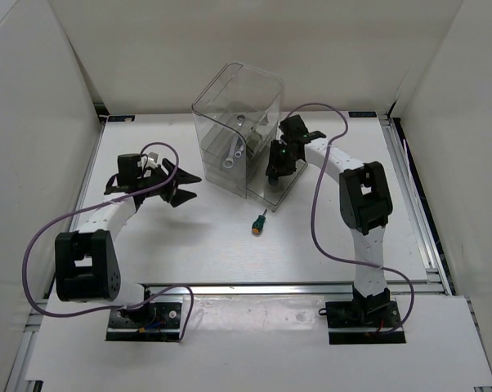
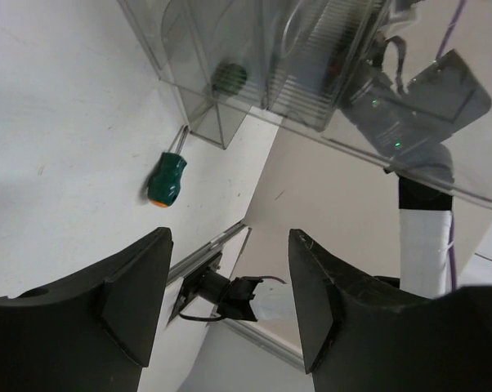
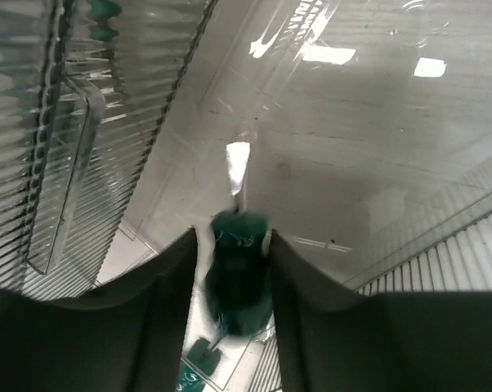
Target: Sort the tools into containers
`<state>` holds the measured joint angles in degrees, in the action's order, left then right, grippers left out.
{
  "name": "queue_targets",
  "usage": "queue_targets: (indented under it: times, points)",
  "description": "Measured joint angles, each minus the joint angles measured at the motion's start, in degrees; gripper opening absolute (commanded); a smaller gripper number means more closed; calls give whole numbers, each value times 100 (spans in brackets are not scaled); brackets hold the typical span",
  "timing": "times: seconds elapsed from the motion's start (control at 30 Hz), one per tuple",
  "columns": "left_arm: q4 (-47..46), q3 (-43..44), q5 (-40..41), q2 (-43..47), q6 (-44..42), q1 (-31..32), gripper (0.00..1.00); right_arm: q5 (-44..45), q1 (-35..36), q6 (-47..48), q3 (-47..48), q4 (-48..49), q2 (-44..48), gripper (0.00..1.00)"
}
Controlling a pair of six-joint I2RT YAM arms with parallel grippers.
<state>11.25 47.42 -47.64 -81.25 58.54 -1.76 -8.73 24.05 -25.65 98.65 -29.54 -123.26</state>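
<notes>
Organiser point(image 1: 230, 98) stands at the far centre of the tabletop point(image 1: 189, 261); its walls are clear, rigid plastic. Left fingers point(image 2: 131, 294) stand apart and empty, left of the organiser. Right fingers point(image 3: 160, 318) are opening around a screwdriver point(image 3: 236, 278) at the organiser's right front. Silver wrenches point(image 1: 232, 153) lie inside it. Loose screwdriver point(image 1: 258, 223) lies on the tabletop, just near of the organiser. It is probably light, stiff and prone to rolling: grip across the green handle, not the thin shaft.
</notes>
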Motion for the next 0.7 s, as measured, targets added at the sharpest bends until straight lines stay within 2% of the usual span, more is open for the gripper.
queue_targets:
  times: [0.1, 0.2, 0.3, 0.43, 0.47, 0.57, 0.7]
  points:
    - [-111, 168, -48, -188, 92, 0, 74, -7, -22, 9, 52, -57, -13, 52]
    - [-210, 195, -103, -321, 238, 0, 75, -24, -59, -2, 197, -63, -13, 67]
    - [-267, 195, -149, -444, 376, 0, 80, 37, -79, 48, 352, -61, -11, 71]
    - [-275, 195, -173, -518, 498, 0, 81, 313, -55, 184, 79, 0, 282, 68]
    - [-273, 195, -177, -522, 518, 0, 81, 341, -39, 227, -195, 92, 501, 60]
    - [-269, 195, -192, -522, 542, 0, 82, 267, 57, 343, -1147, 251, 1366, 51]
    - [-254, 195, -195, -522, 544, 0, 82, 83, 385, 411, -2074, 455, 2321, 52]
